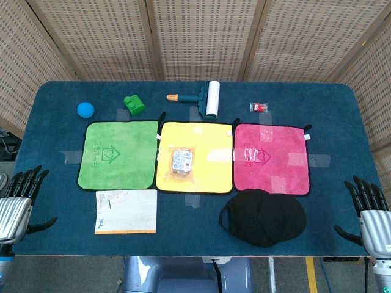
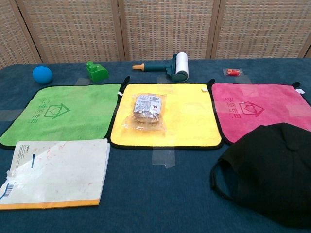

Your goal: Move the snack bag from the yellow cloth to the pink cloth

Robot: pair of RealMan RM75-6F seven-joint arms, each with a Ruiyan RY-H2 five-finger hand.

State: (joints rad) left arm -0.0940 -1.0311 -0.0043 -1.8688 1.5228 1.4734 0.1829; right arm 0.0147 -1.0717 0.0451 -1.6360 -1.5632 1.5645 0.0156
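Note:
A clear snack bag [image 1: 182,163] [image 2: 146,112] lies flat on the left half of the yellow cloth [image 1: 211,171] [image 2: 189,121]. To its right lies the pink cloth [image 1: 272,155] [image 2: 257,107], with nothing on it apart from the black cap overlapping its near edge. My left hand [image 1: 18,198] hangs off the table's left front corner, fingers spread and holding nothing. My right hand [image 1: 369,207] sits at the right front corner, also spread and holding nothing. Neither hand shows in the chest view.
A green cloth [image 1: 117,152] lies left of the yellow one, a white booklet [image 1: 125,210] in front of it. A black cap [image 1: 266,217] lies at the pink cloth's near edge. Behind the cloths: blue ball [image 1: 85,110], green toy [image 1: 134,104], lint roller [image 1: 204,97], small red packet [image 1: 259,107].

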